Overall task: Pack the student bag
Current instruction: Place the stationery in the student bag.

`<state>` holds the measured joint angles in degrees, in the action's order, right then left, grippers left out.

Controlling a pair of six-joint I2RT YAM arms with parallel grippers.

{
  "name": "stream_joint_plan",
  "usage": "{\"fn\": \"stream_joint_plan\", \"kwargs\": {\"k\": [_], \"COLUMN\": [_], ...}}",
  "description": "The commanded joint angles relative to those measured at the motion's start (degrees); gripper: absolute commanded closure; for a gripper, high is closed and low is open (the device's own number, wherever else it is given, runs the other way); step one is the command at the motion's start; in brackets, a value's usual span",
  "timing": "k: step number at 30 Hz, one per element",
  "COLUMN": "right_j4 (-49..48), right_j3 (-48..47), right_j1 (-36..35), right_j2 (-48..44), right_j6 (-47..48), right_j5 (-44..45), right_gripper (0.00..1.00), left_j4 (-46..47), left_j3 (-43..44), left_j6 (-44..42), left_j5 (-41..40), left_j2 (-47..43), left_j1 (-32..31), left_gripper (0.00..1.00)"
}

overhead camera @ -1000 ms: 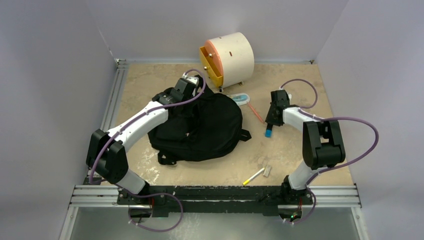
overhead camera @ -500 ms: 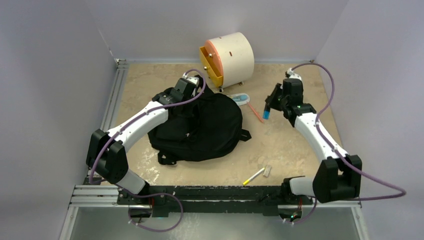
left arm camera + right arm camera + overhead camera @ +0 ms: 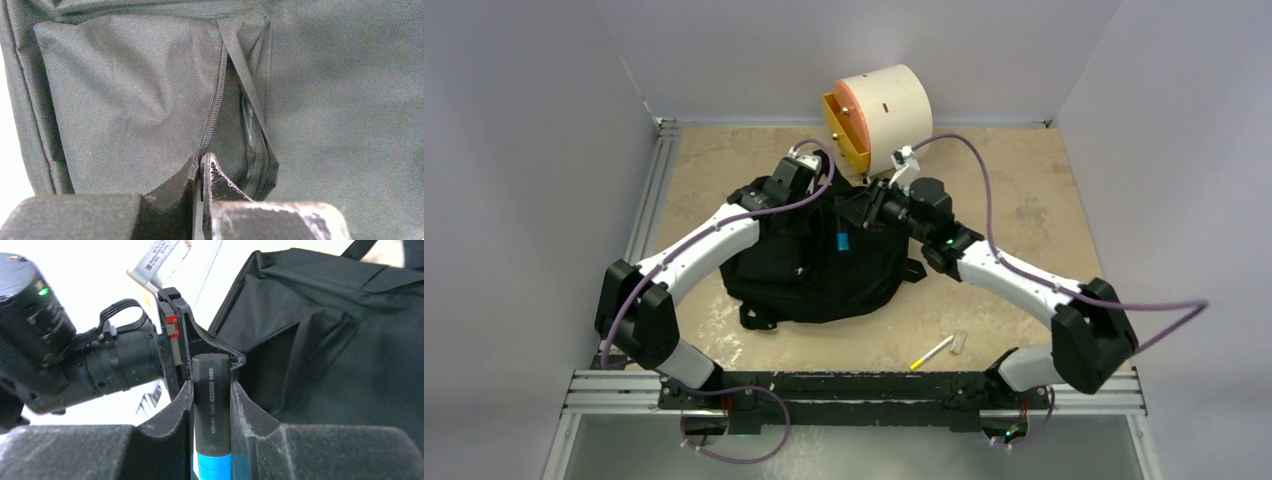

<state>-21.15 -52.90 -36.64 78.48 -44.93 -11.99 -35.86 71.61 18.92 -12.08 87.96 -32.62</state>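
Observation:
The student bag [image 3: 844, 275] lies black and slumped in the middle of the table. My left gripper [image 3: 776, 198] is shut on the fabric edge beside its open zipper [image 3: 215, 95], with the jaws [image 3: 201, 167] pinched together on a thin strip. My right gripper [image 3: 862, 212] hovers over the bag's far end, shut on a black marker [image 3: 211, 390] with a blue end [image 3: 841, 240] that hangs down towards the bag. In the right wrist view the marker's black end points at the bag's opening [image 3: 280, 355], close to the left gripper [image 3: 172, 335].
A cream drum-shaped drawer box [image 3: 886, 105] with a yellow drawer pulled out stands at the back, just behind my right wrist. A yellow-and-white pen [image 3: 932, 352] and a small grey block [image 3: 959, 341] lie near the front edge. A metal rail [image 3: 649, 200] runs along the left.
My right arm swung left from the far right of the table to above the bag, carrying the marker. The left arm and the bag stayed put.

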Motion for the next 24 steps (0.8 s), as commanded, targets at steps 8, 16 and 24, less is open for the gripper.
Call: {"fn": "stream_joint_plan", "kwargs": {"k": [8,16,24], "right_j4": [-23.1,-18.6,-13.1], "right_j3": [4.9,0.5,-2.7], "right_j1": [-5.7,-7.3,-8.4], "right_j2": [9.6,15.1,18.7], "right_j6": [-21.8,-26.5,-27.2], "right_j5": [11.6,16.1,25.3], "right_gripper": [1.00,1.00,1.00], "left_j4": [-0.1,-0.5,-0.8], "left_j3": [1.1,1.1,1.3], "left_j6": [1.0,1.4,1.4], "left_j5": [1.4,2.1,2.7], "left_j2": [-4.1,-5.0,-5.4], "left_j1": [0.4,0.4,0.4], "left_gripper": [1.00,1.00,1.00]}}
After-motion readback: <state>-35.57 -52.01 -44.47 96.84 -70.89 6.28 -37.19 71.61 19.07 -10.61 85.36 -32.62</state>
